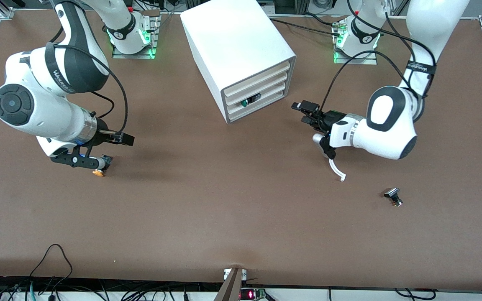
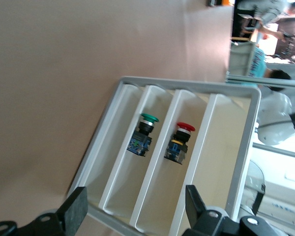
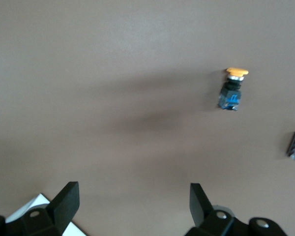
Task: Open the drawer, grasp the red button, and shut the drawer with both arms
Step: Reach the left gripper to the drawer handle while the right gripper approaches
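Approach step: left gripper [image 1: 303,113], fingers apart, faces cabinet [image 1: 241,58] front; drawer [image 2: 182,162] with button [image 2: 179,142] not yet pulled. Right gripper [image 3: 132,206], spread, waits over table's right-arm end. Next: hook drawer front.

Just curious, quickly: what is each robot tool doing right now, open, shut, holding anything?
Left tool: open, empty, facing the cabinet.
Right tool: open, empty, over the table.

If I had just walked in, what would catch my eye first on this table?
Probably the white cabinet in the middle of the table, its slots facing the left gripper, which hangs open in front of it. In its slots sit a red button and a green button side by side. The right gripper, open too, hovers by an orange button.
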Controlling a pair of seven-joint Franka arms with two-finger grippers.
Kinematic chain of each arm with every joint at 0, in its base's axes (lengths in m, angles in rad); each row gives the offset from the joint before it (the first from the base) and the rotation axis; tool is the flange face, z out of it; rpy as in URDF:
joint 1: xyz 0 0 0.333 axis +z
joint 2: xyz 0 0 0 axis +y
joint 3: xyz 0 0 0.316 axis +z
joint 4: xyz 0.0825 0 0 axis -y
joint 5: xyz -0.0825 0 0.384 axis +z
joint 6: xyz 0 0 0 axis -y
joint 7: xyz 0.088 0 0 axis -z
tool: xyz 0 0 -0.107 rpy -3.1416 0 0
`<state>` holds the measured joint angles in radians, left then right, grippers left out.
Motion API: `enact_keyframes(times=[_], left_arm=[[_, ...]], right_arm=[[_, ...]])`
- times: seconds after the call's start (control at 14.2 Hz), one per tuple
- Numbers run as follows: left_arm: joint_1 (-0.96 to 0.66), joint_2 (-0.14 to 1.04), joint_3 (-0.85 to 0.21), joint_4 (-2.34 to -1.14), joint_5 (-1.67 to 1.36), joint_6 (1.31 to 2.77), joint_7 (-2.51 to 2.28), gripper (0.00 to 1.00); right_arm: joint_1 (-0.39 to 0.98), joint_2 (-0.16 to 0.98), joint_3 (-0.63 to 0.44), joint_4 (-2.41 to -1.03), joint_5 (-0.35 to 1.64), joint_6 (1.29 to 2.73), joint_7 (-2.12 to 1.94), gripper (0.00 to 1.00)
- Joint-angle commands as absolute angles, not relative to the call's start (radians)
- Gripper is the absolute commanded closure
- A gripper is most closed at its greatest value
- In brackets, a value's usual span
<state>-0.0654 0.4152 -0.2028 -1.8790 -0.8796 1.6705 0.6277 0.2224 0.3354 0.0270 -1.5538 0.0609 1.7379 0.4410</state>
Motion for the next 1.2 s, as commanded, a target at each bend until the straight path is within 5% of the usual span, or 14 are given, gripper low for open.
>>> enact_keyframes(times=[0.0, 0.35, 0.56, 1.13], left_arm=[[-0.055, 0.38, -0.222, -2.009, -0.965, 1.718, 0.793, 0.17], [-0.055, 0.382, -0.261, -2.187, -1.165, 1.815, 1.029, 0.32], [-0.055, 0.385, -0.285, -2.221, -1.209, 1.81, 1.06, 0.5], [-0.057, 0.396, -0.34, -2.249, -1.236, 1.812, 1.071, 0.57]], right_arm=[[0.255, 0.348, 0.021, -1.54, 0.075, 1.753, 0.52, 0.01], [0.271, 0.37, 0.021, -1.536, 0.141, 1.755, 0.597, 0.01], [0.307, 0.386, 0.021, -1.503, 0.147, 1.753, 0.675, 0.01], [0.394, 0.449, 0.021, -1.393, 0.146, 1.753, 0.854, 0.01]])
